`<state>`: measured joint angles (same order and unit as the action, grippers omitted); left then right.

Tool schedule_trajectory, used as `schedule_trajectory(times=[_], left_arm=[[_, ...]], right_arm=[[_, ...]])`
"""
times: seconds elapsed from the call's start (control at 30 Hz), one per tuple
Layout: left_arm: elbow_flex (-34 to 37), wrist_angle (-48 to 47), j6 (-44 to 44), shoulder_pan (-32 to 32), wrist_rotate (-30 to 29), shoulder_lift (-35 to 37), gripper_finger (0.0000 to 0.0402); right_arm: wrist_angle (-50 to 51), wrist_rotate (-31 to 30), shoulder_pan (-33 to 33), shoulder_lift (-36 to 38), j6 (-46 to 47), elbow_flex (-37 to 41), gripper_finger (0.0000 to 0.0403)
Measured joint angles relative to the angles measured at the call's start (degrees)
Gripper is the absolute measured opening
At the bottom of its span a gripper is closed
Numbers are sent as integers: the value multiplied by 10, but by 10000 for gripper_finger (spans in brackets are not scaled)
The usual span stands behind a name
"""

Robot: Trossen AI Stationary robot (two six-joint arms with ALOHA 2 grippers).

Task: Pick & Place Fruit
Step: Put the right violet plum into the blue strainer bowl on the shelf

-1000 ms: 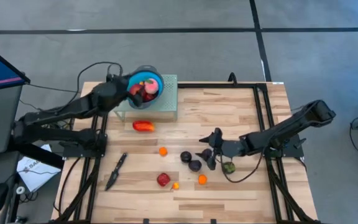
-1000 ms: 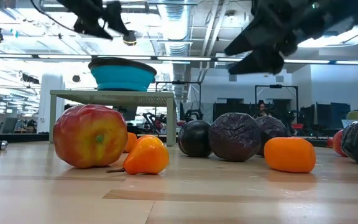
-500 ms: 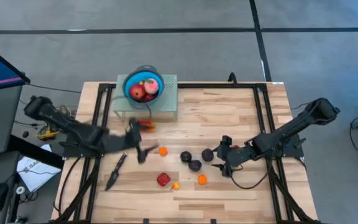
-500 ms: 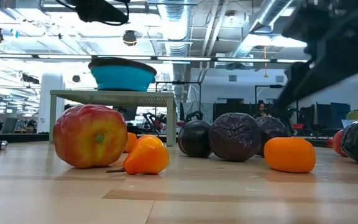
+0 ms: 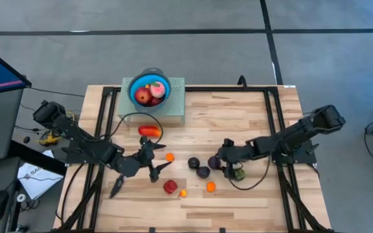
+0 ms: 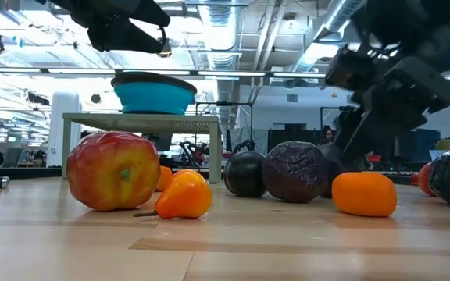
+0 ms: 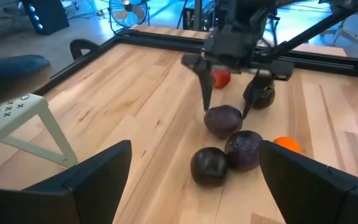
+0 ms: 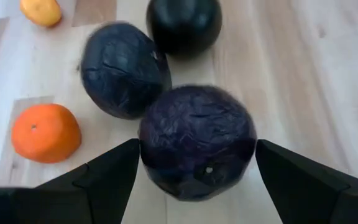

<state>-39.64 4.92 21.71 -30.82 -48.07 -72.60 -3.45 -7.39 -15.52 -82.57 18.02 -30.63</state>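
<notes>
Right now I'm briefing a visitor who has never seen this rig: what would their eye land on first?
Probably the right gripper, open astride a dark purple fruit in the cluster at mid-table. Next, the blue bowl holding red and pink fruit on a pale stand at the table's far edge. The left gripper hangs open near the small orange fruit.

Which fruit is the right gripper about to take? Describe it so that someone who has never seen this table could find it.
Start at the wooden table and find the cluster of three dark fruits near its middle. The target is the dark purple fruit at the cluster's right end, between the open fingers of the right gripper. Its neighbours are a wrinkled purple fruit and a smooth black fruit, neither between fingers.
</notes>
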Motion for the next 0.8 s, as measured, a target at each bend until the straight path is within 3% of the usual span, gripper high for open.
schedule_trajectory(times=[0.13,0.53,0.8], left_arm=[[0,1,0,0,0,9,342],[0,4,-2,-3,-2,16,340],[16,5,12,-48,-20,70,331]], right_arm=[[-47,39,17,-40,-8,-2,315],[-254,43,23,-151,-60,-3,309],[-276,44,30,-138,-55,-2,278]])
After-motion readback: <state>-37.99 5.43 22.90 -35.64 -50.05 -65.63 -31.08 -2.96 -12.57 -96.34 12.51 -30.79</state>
